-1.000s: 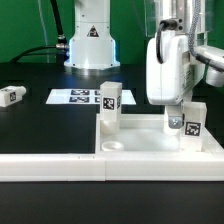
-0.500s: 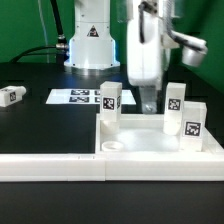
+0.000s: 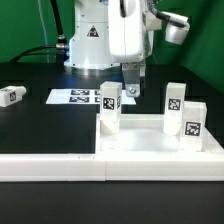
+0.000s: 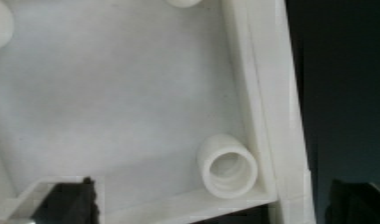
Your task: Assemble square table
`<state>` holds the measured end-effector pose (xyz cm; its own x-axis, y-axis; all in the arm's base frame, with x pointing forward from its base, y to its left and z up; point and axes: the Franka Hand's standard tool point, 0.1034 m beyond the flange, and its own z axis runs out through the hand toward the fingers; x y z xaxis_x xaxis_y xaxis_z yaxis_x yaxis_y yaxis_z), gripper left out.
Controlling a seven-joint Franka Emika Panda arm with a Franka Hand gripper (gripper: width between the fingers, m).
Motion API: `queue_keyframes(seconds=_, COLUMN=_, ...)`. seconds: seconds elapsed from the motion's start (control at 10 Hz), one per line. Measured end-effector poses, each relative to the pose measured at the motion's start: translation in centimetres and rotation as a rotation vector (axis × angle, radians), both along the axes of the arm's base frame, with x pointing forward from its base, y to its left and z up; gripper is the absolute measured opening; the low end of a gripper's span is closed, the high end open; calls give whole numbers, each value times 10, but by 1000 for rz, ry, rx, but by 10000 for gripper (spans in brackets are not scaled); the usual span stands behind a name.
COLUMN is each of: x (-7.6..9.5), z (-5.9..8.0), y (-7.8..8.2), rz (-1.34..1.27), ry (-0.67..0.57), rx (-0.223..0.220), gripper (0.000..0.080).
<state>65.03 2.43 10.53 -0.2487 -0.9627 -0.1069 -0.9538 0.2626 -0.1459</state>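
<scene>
The white square table top point(image 3: 150, 150) lies at the exterior view's lower right, its rim facing up. Three short white tagged legs stand upright in it: one at the left corner point(image 3: 108, 106), two on the right point(image 3: 175, 101) point(image 3: 193, 122). My gripper point(image 3: 132, 88) hangs open above the top's back edge, between the left leg and the right pair, holding nothing. In the wrist view, my gripper point(image 4: 213, 203) looks down on the top's rim point(image 4: 258, 90) and an empty round socket point(image 4: 228, 165). Its dark fingertips point(image 4: 71, 200) stand wide apart.
One loose tagged leg point(image 3: 10, 95) lies at the exterior view's far left. The marker board point(image 3: 78, 97) lies flat behind the table top. A long white fence bar point(image 3: 50, 166) runs along the front. The robot base point(image 3: 90, 40) stands at the back.
The gripper has let go of the back right leg, opened wide, risen and moved toward the exterior view's left. That leg now stands alone in its socket.
</scene>
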Motion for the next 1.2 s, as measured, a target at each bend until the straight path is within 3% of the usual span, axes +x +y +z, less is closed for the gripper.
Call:
queue_keyframes(seconds=0.6, x=-1, z=0, y=-5, rz=29, ry=-10, rx=-10, gripper=649)
queue_keyframes(seconds=1.0, x=-38, z=27, y=-61, rz=315, ry=-67, rx=-65, gripper=649)
queue_keyframes(seconds=1.2, x=-38, z=25, y=-60, rz=421, ry=-66, rx=-92, gripper=649)
